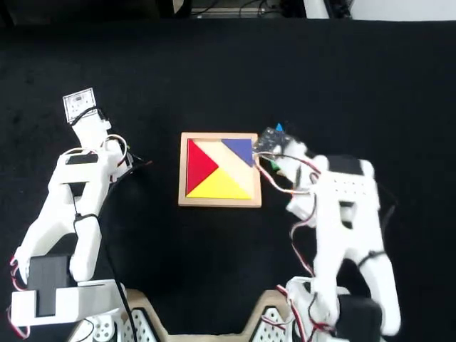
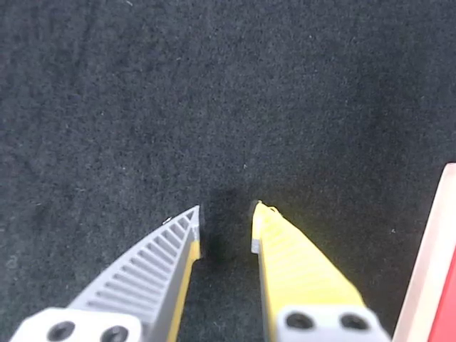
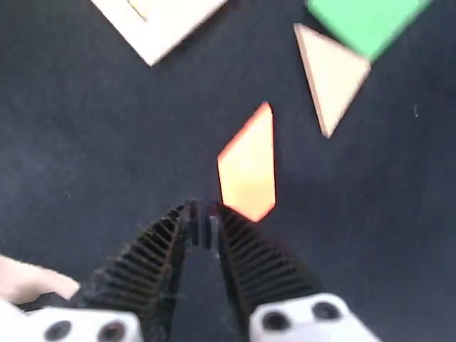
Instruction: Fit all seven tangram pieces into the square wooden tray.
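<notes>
A black, felt-like cloth (image 1: 228,78) covers the whole table (image 1: 399,107), matte and flecked with tiny pale specks under even light. Beyond its far edge lie tangled dark cables (image 1: 235,7) and a white surface (image 1: 399,8).

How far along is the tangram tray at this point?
Done: a red triangle, yellow triangle and blue triangle lie in the tray. In hand: the right pincer, closed, has its tips at an orange piece on the cloth. Remaining: that piece, a tan triangle and a green piece lie outside; the left pincer is open, empty.
</notes>
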Robot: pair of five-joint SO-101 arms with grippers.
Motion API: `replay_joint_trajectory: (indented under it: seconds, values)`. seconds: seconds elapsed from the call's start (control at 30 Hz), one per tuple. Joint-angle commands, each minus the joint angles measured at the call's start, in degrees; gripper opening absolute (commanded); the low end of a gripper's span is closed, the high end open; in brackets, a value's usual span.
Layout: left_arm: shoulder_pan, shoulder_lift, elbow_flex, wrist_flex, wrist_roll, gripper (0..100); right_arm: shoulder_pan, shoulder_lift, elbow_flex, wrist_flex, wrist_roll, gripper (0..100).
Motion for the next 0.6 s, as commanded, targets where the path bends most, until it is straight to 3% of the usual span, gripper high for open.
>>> replay_joint_trajectory:
  seconds: [0.0, 0.1, 0.23, 0.33, 0.57]
  values:
    - [-0.40, -0.18, -0.57, -0.97, -0.53, 13, 5.27, -8.66, 5.23, 0.18, 9.58, 4.9]
    - [-0.31, -0.18, -0.57, -0.97, -0.53, 13, 7.65, -17.36, 13.49, -5.45, 14.15, 5.3]
    - [-0.22, -0.18, -0.57, -0.97, -0.53, 13, 7.91, -27.21, 23.34, -16.18, 9.49, 10.7]
    - [-0.22, -0.18, -0.48, -0.97, -0.53, 13, 7.74, -30.81, 25.54, -16.97, 7.65, 20.1]
    - [-0.22, -0.18, -0.48, -0.97, -0.53, 13, 2.90, -26.95, 22.37, -14.51, 7.82, 21.0]
